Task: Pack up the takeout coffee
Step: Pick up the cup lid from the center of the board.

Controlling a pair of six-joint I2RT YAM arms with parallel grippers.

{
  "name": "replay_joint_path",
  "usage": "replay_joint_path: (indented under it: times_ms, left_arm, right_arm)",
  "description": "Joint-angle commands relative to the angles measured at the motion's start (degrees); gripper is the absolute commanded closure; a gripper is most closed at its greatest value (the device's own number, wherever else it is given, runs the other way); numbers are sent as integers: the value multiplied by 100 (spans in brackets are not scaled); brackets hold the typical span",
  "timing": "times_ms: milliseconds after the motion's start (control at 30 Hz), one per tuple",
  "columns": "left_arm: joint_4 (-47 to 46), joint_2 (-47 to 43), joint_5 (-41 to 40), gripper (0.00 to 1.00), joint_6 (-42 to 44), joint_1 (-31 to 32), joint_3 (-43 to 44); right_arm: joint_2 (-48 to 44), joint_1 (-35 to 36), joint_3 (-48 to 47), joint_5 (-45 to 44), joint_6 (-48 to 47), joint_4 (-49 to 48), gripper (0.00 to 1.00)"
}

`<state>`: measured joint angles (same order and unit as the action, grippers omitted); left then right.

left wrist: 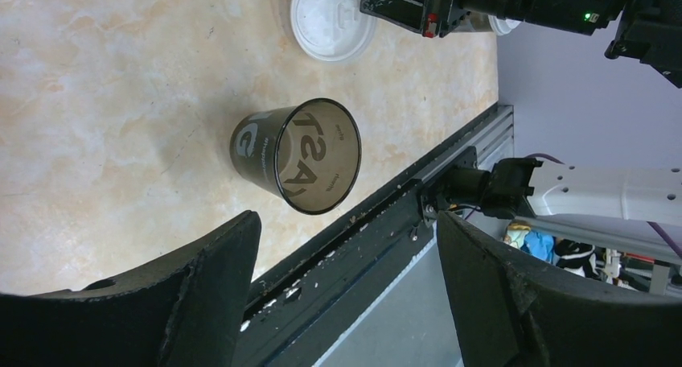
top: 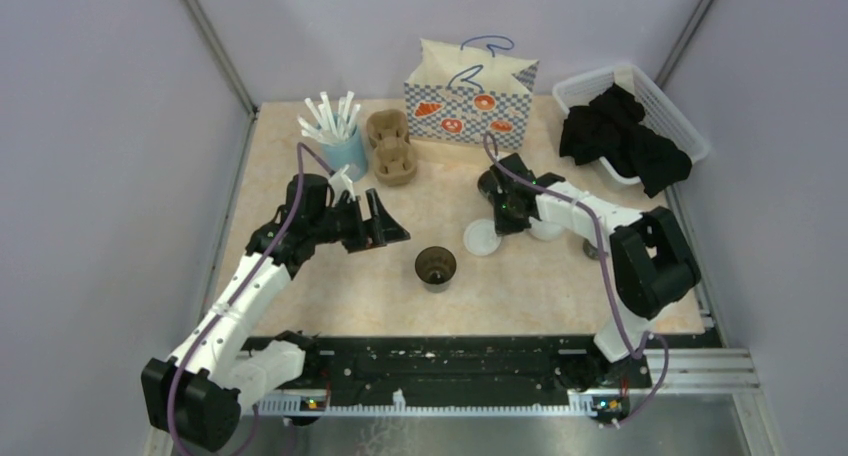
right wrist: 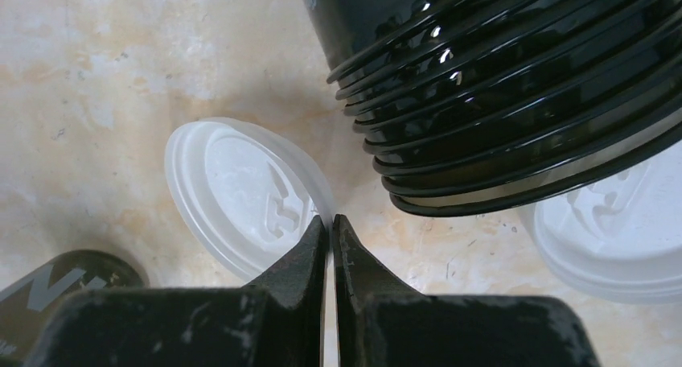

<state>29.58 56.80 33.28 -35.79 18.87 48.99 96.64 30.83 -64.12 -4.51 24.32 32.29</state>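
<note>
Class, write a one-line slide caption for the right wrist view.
Right gripper pinches the rim of a white lid beside a stack of black cups.

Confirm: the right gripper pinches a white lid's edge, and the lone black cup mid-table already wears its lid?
No. The lone black cup is uncovered: the left wrist view looks into its open mouth. The right gripper does pinch the edge of the white lid.

Cup (top: 435, 266) at centre, lid (top: 481, 238) just right of it, carrier (top: 390, 148) and bag (top: 468, 96) behind.
</note>
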Motion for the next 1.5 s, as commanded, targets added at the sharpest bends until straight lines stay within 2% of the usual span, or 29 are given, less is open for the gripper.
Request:
replay_joint_path:
  times_ms: [0, 133, 267, 400, 567, 767, 833, 900, 967, 1200, 1400, 1467]
  left_arm:
    - [-373, 48, 318, 12, 84, 42, 205]
    - [-500, 326, 520, 10, 83, 255, 467]
    - [-269, 1037, 73, 11, 192, 889, 1197]
    - [380, 1860, -727, 20, 545, 1514, 2310]
    - [1167, 2436, -1610, 37, 736, 1683, 3191]
    - [1259, 2272, -2095, 54, 553, 1693, 3159]
    - [1274, 2161, -2241, 53, 494, 1694, 3090]
    - [1253, 2086, -2334, 46, 446, 1691, 3005]
    - [1248, 2093, -2317, 46, 427, 1694, 2968]
    - [1132, 2110, -2068, 65, 354, 1684, 2919]
    - [1072, 2009, -1959, 70, 336, 1682, 2808]
    - [1021, 1963, -1918, 84, 332, 1681, 2775]
  right_arm:
    - [-402, 14, -247, 295, -225, 90, 100]
    - [-763, 11, -532, 430, -331, 683, 100]
    - [-1194, 118, -1177, 625, -588, 1275, 100]
    - [-1209, 443, -1918, 667, -683, 1848, 100]
    - [-1184, 759, -2560, 605, -538, 2163, 100]
    - [-1173, 981, -2674, 566, -406, 2141, 100]
    - [-1197, 1060, -2683, 539, -376, 2141, 100]
    - [-1226, 1123, -2696, 522, -346, 2158, 100]
    - [-1246, 1180, -2713, 522, -317, 2167, 100]
    - [-1272, 1333, -2896, 478, -245, 2277, 100]
    - [-1270, 1387, -3031, 478, -212, 2338, 100]
    - [-1261, 1399, -3070, 489, -187, 2376, 100]
